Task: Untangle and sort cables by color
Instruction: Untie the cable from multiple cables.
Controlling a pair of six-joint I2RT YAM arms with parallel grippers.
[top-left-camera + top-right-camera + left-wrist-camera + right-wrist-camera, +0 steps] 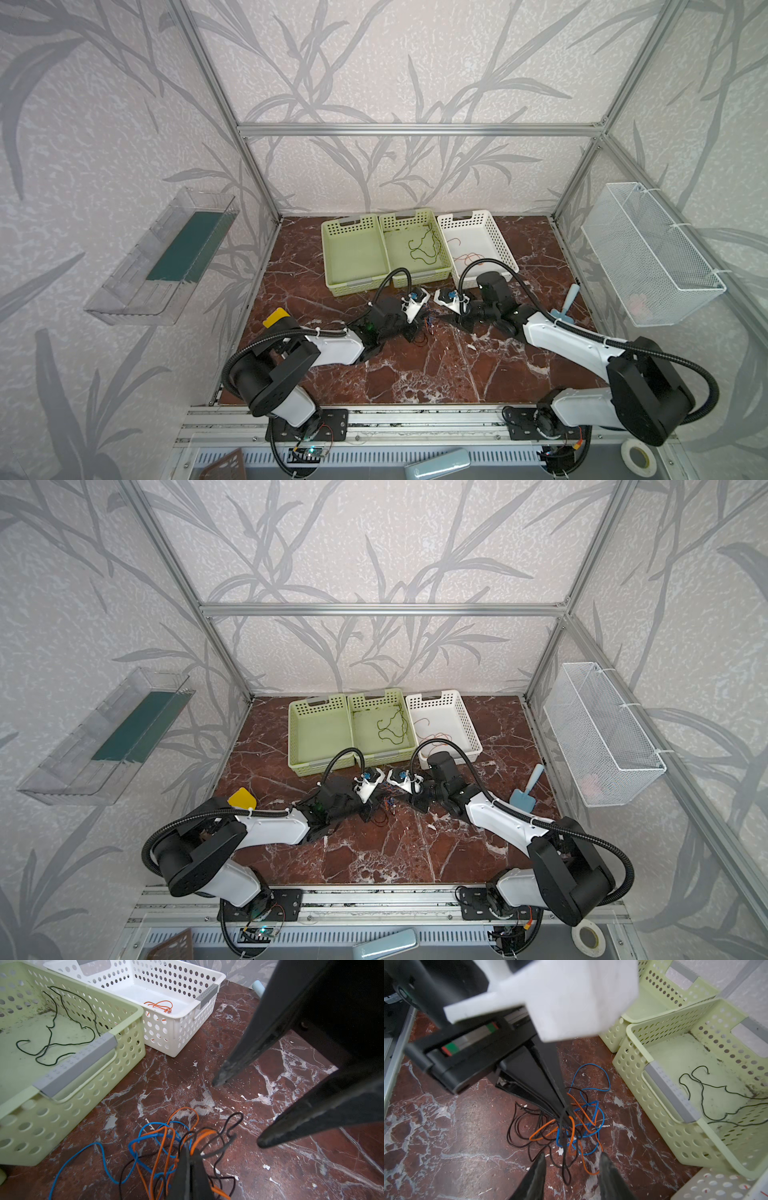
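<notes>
Two grippers: left gripper [190,1153], right gripper [572,1159]. One tangle [577,1124] of blue, orange and dark cables lies under their tips, and its strands cannot be counted. Beyond the tips are three baskets: one green basket [357,284], a second green basket [415,219] holding one dark green cable [68,1043], and one white basket [505,245] holding one orange bundle [160,1004].

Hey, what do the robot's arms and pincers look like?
The left arm and right arm have white shells, black joints and black ribbed hoses looped alongside. The left pincer and right pincer each have two slim black fingers tapering to points, with white camera mounts.
</notes>
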